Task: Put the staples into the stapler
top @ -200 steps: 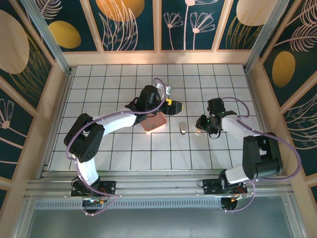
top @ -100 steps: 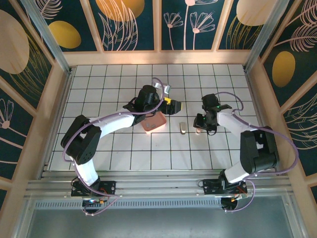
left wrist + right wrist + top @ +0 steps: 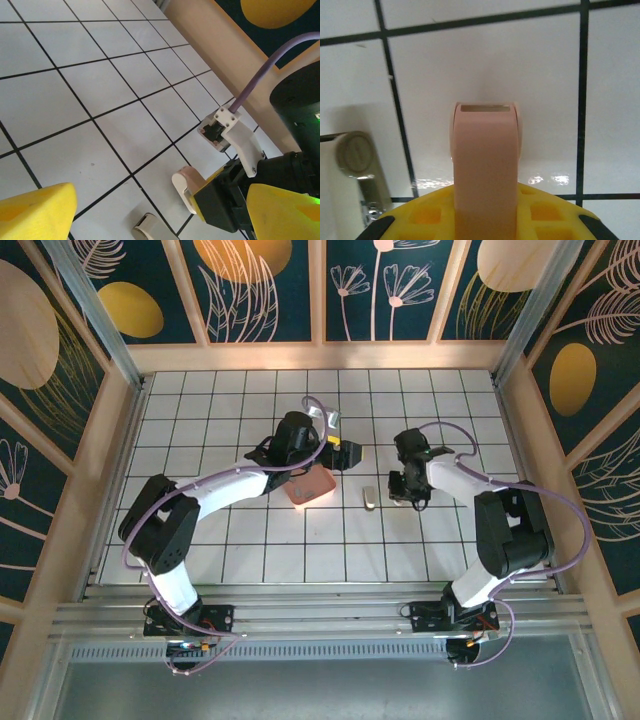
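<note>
On white gridded desk [image 3: 250, 550], finding the stapler [image 3: 369, 498] lying flat between pink tray [image 3: 312, 490] and right pincer [image 3: 402, 495], a pale pink piece [image 3: 485, 160] held in its grip, left pincer [image 3: 345, 453] gaping empty; judging the stapler light, rigid, slick, skid-prone, favouring pinching across its long sides.

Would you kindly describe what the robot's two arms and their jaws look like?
Both the left arm and right arm have white tubular links joined by bulky black joint housings. A purple cable loops loosely along each arm, and the one on the right arm plugs into a white bracket. The jaws are bright yellow on black mounts.
</note>
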{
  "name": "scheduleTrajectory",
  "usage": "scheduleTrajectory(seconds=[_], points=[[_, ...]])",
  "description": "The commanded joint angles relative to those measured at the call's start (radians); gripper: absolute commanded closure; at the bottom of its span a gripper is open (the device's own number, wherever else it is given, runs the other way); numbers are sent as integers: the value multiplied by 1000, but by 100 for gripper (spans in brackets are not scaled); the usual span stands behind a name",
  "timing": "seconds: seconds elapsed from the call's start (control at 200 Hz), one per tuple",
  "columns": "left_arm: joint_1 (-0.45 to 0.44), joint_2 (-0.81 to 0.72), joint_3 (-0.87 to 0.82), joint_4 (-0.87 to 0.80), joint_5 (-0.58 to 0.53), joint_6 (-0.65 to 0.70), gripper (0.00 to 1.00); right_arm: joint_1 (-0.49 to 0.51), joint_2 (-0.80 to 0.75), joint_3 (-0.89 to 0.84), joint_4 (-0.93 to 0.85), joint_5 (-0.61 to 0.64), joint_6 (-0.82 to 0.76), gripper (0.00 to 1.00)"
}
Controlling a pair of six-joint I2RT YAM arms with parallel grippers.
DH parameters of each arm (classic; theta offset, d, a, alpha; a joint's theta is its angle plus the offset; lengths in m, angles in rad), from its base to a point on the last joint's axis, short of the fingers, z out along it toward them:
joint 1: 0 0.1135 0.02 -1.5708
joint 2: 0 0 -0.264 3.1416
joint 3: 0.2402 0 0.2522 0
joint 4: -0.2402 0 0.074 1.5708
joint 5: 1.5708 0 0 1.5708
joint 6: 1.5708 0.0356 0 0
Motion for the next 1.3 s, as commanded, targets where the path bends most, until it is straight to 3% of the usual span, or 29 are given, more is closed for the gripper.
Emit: scheduleTrajectory(seconds=[0.0,0.3,0.581,0.796,0.971,1.056,1.066,1.081,1.091,1.296], points=[[16,-41,-16,-22,-47,25,12,25,-12,49,4,57,-46,83],[36,-117,-61,-77,-163,25,9,28,96,111,-6,58,-86,82],[86,-250,-166,-152,-321,26,4,42,63,68,-1,30,-80,79],[181,-414,-264,-206,-462,41,1,34,-29,75,0,8,-69,63],[335,-574,-343,-223,-573,84,1,-40,-124,75,48,-14,-80,56],[414,-635,-387,-195,-618,113,1,-103,-182,52,126,-7,-93,35],[422,-641,-391,-193,-620,119,1,-113,-189,45,140,-6,-95,27],[437,-647,-396,-188,-622,124,1,-125,-201,35,162,-5,-97,6],[447,-653,-401,-184,-624,129,1,-133,-207,29,176,-5,-98,2],[604,-713,-546,7,-676,214,1,-317,-369,-217,612,14,-113,1]])
